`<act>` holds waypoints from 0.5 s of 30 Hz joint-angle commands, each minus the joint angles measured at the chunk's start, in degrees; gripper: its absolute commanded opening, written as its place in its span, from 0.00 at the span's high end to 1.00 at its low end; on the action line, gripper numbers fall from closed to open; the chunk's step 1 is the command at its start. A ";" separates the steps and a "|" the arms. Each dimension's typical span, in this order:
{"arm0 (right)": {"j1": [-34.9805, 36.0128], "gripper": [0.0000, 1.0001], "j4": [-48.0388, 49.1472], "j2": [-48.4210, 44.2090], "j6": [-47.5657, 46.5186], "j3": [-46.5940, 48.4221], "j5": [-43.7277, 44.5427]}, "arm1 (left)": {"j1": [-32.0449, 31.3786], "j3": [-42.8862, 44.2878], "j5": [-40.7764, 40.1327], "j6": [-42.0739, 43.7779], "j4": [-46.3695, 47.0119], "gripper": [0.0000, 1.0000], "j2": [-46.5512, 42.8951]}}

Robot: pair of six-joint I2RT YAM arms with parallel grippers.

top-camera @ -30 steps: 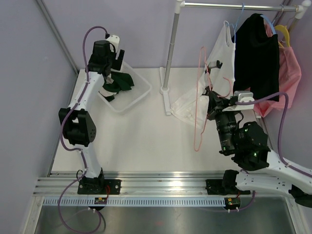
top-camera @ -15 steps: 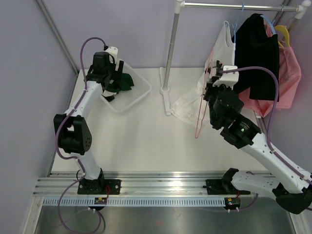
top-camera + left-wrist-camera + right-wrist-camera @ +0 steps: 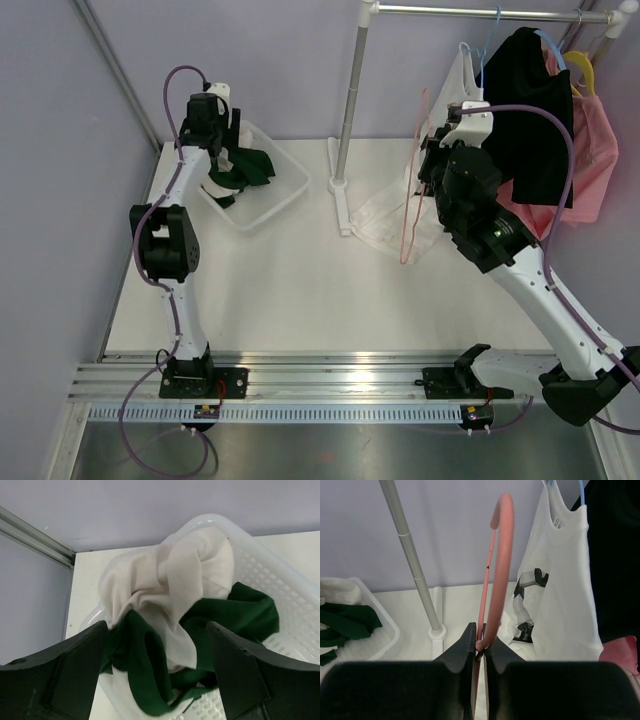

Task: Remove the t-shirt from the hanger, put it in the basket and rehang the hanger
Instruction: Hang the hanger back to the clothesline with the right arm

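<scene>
My right gripper (image 3: 480, 630) (image 3: 427, 168) is shut on the lower neck of a bare pink hanger (image 3: 500, 555) (image 3: 404, 240). The hanger is held upright beside the rack, and no cloth is on it. At the far left, my left gripper (image 3: 156, 630) (image 3: 228, 145) hovers open over a white basket (image 3: 295, 590) (image 3: 290, 195). A crumpled white t-shirt (image 3: 190, 575) lies in the basket on top of a dark green garment (image 3: 250, 615). Nothing is between the left fingers.
A metal rack pole (image 3: 350, 100) stands at the back centre on a white foot (image 3: 340, 185). A white top (image 3: 460, 100) hangs from the rail on a blue hanger, with its hem spilling onto the table (image 3: 380, 215). A black garment (image 3: 525, 110) and a pink one (image 3: 595, 150) hang beside it.
The right arm has dipped slightly and swung back toward the rack, carrying the pink hanger upright. The left arm has lowered a little over the basket.
</scene>
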 commanded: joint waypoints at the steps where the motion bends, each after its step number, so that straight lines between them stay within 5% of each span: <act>1: -1.41 1.00 0.33 1.71 0.84 4.99 -3.33 | 1.13 6.33 1.16 -1.41 -1.01 0.18 4.82; 9: -3.51 1.00 -0.81 6.99 0.13 11.50 -5.61 | 1.75 10.91 6.50 -1.23 -8.31 0.29 15.19; 15: -5.88 1.00 -4.06 11.47 1.80 15.18 -10.00 | 2.45 11.00 12.76 -3.70 -9.37 0.29 14.16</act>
